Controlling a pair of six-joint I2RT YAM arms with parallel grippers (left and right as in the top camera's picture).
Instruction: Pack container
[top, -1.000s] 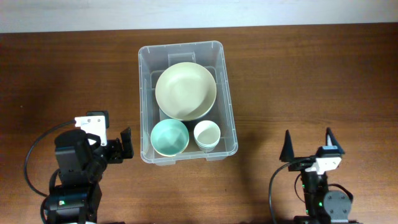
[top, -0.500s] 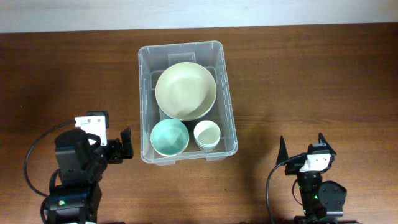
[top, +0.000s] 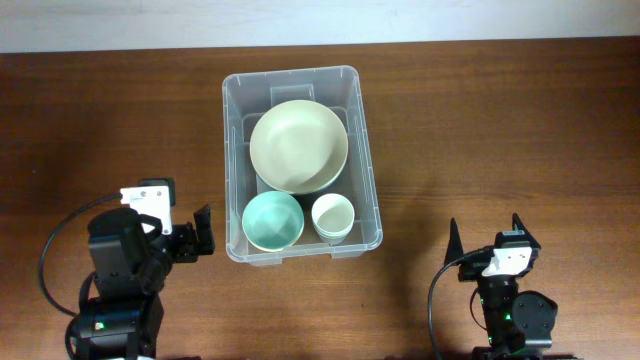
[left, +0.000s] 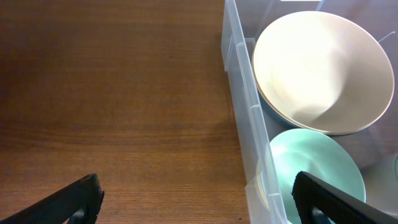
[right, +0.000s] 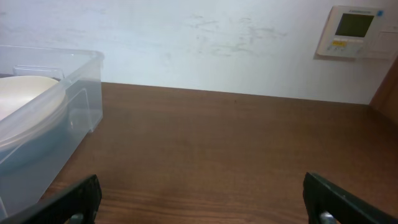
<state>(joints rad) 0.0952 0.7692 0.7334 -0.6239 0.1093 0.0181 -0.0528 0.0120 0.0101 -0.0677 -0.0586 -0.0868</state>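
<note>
The clear plastic container (top: 232, 150) stands at the table's middle back. It holds a large cream bowl (top: 298, 146), a teal bowl (top: 272, 220) and a small white cup (top: 331, 216). My left gripper (top: 203, 232) is open and empty, just left of the container's front left corner. In the left wrist view the container wall (left: 249, 118), cream bowl (left: 320, 68) and teal bowl (left: 314, 165) show, with the open fingers (left: 198, 199) over bare wood. My right gripper (top: 490, 235) is open and empty at the front right; its wrist view (right: 202, 202) shows the container (right: 74, 106) at left.
The brown wooden table (top: 500, 130) spreads around the container. A white wall with a thermostat panel (right: 354, 31) stands beyond the table's far edge in the right wrist view.
The right arm has lowered slightly and turned a little, then stopped. The left arm and the bowls have not moved.
</note>
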